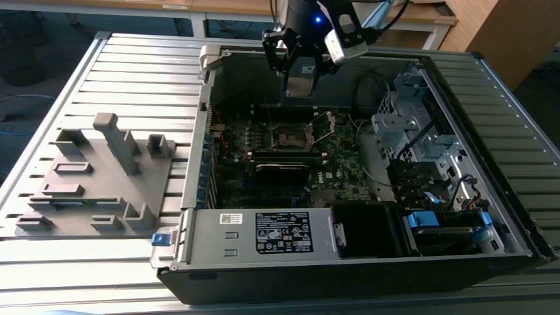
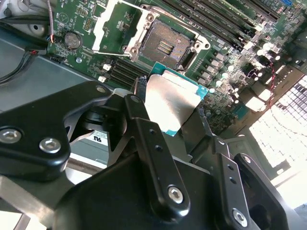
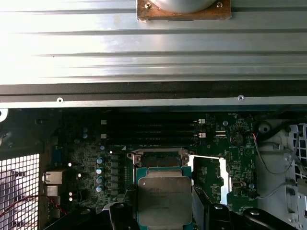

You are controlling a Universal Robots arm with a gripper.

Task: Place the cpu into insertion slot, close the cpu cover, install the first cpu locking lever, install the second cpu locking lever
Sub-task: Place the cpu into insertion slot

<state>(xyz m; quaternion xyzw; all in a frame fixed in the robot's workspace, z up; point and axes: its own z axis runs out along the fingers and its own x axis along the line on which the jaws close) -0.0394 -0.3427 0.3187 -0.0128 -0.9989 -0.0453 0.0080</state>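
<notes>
Exterior view: the arm reaches down into an open computer case [image 1: 350, 262] lying on a slatted metal worktop [image 1: 131, 72]. The pincer [image 1: 300, 86] hangs above the green board, at about twelve o'clock from the socket [image 1: 289, 136] and apart from it. On the worktop, at nine o'clock from the case, sits a grey moulded fixture [image 1: 105, 177] with upright posts. Inside the case, a labelled grey box [image 1: 262, 233] lies at six o'clock from the socket. A metal drive cage [image 1: 411, 125] stands at three o'clock.

In both wrist views the pincer is closed on the chip [image 2: 168, 100], which it pinches by two opposite edges. The chip's dull silver top faces the cameras, and a black finger [image 2: 192, 130] presses against one side. The chip is held in the air, clear of the board and not seated.

The socket is bare, its dark contact field exposed inside a silvery rim. In the first wrist view the held chip hides part of it.

The cover [image 2: 101, 26] is swung open on its hinge. It stands up just beside the socket, and the board shows through its square window. In the exterior view it rises at about two o'clock from the socket. Long black memory slots [image 3: 151, 132] lie in a row beside the socket.
</notes>
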